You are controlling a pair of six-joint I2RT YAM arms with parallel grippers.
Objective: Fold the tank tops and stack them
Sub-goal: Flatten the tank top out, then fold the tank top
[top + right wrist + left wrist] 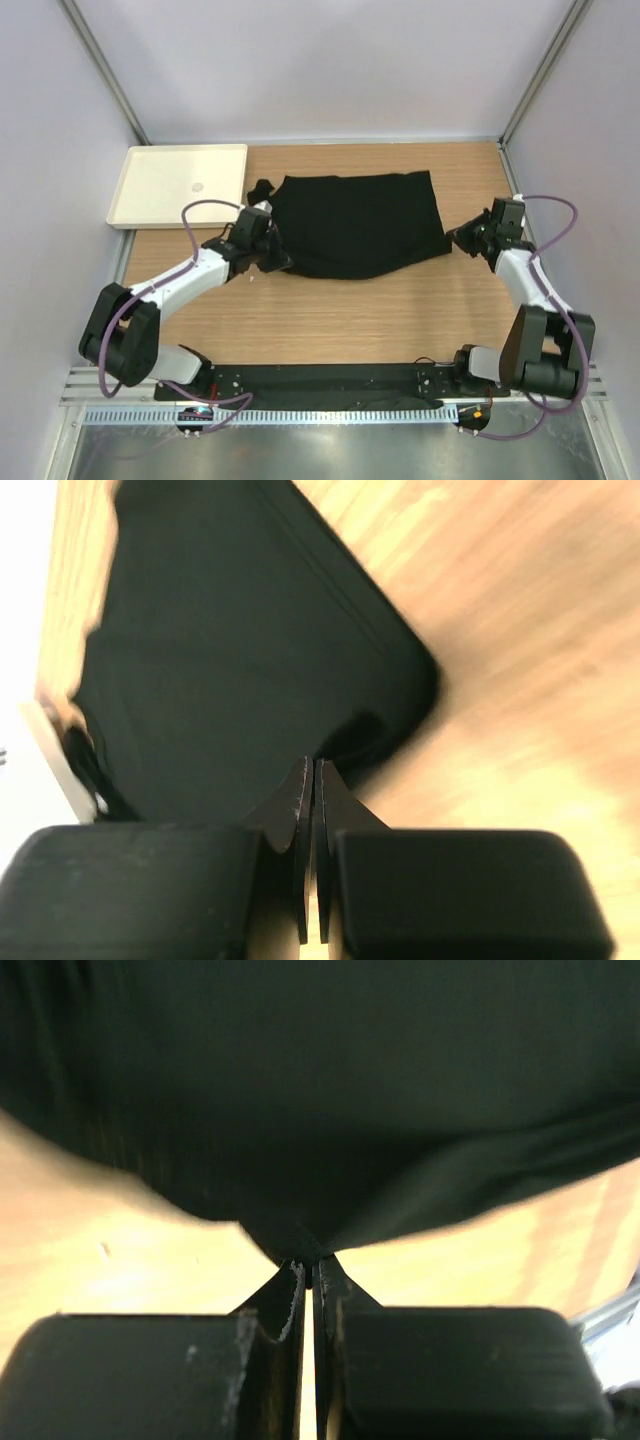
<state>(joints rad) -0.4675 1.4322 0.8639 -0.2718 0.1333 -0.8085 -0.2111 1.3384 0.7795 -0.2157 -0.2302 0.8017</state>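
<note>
Wood-grain worktop (380, 310) inside pale lilac walls (320, 60), a cream tray (150, 190) at its far left corner. From my remote station I see the black tank top (360, 225) spread flat toward the far edge. Its long axis runs left to right, with the straps (262, 190) pointing at the left edge beside the tray. The left end effector (310, 1265) is clamped on the fabric's near left edge, drawing it to a point. The right end effector (312, 765) has its jaws pressed together at the garment's near right corner; whether cloth sits between them I cannot tell.
</note>
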